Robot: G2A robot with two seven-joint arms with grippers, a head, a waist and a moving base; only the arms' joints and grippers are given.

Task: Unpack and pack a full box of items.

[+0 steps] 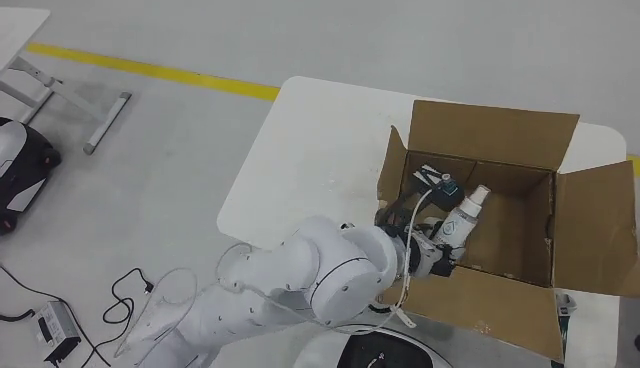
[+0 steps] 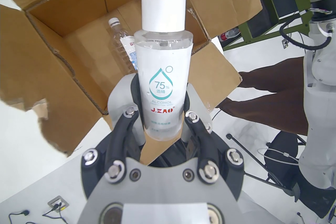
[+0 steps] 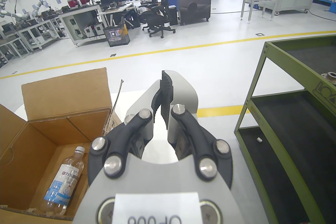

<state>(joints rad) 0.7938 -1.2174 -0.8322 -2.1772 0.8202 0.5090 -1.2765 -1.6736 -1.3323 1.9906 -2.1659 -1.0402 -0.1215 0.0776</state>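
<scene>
Your left gripper [image 2: 162,97] is clenched on the lower body of the spray bottle [image 2: 162,72], nozzle pointing away from the wrist. The bottle hangs over the open box [image 1: 520,138], inside its opening and close to the wall nearest the robot. The box stands on the white table [image 1: 320,148] with all flaps folded out. A clear plastic bottle [image 2: 122,43] lies on its side on the box floor. Your right gripper [image 3: 164,93] has its pads pressed together on nothing, held off to the side of the box near the green cart [image 3: 288,109]. Judgement: you are mid-transfer of the spray bottle across the box rim. The frames alone don't settle whether it is going in or coming out. Next move calls for keeping the bottle off the near wall and flap. If packing, set it down beside the lying bottle, not on it.
</scene>
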